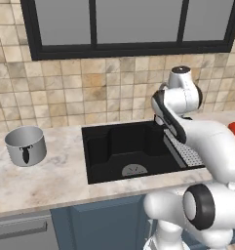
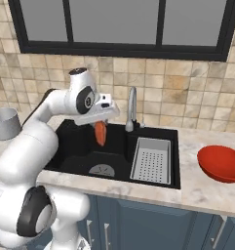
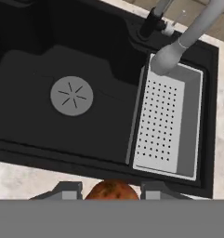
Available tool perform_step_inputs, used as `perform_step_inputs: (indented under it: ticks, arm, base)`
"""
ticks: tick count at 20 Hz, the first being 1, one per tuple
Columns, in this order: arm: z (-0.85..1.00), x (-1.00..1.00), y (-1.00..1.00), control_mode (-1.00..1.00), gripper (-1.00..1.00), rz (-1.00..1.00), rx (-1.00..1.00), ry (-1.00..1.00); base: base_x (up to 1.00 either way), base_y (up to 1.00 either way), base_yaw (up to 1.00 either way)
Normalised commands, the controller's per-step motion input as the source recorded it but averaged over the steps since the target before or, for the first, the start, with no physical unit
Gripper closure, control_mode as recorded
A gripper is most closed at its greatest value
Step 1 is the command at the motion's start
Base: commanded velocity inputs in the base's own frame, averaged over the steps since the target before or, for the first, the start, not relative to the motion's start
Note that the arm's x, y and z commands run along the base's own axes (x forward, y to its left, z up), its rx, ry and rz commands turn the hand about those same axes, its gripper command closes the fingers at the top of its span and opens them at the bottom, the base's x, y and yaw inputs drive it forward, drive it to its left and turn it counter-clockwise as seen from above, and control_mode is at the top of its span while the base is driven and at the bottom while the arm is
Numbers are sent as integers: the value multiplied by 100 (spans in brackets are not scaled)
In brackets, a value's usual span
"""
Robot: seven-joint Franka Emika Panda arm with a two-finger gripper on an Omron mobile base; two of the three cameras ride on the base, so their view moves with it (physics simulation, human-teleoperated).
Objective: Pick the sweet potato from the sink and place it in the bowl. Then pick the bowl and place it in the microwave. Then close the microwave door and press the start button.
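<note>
The sweet potato (image 2: 100,134), a reddish-orange oval lump, is seen hanging upright above the sink (image 2: 70,146), clear of the basin floor; in the hand view its rounded top (image 3: 112,191) is seen at the bottom edge. The sink is a black rectangular basin with a round grey drain (image 3: 71,95), set into the pale marble counter. The bowl (image 2: 221,163), glossy red, round and shallow, is set upright on the counter to the right of the sink, well apart from the sweet potato.

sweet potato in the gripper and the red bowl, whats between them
In the right base view: the curved silver faucet and perforated grey strainer tray, then bare marble counter.
</note>
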Motion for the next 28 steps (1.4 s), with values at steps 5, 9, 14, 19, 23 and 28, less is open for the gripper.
perform_step_inputs:
  ticks: [5, 9, 14, 19, 23, 28]
  arm:
    - [2, -71, -100, -100, 100, 0, -1, 0]
    - [2, -37, -100, -100, 100, 0, -3, 0]
    - [0, -2, -100, -100, 100, 0, -10, 4]
    - [0, 0, -100, -100, 100, 0, -11, 9]
    - [0, 9, -100, -100, 100, 0, -7, 6]
    - [-5, 12, -86, -100, 100, 3, -5, 6]
  base:
    - [0, 0, 0]
    - [0, 0, 0]
    - [0, 0, 0]
    - [0, 0, 0]
    - [0, 0, 0]
    - [0, 0, 0]
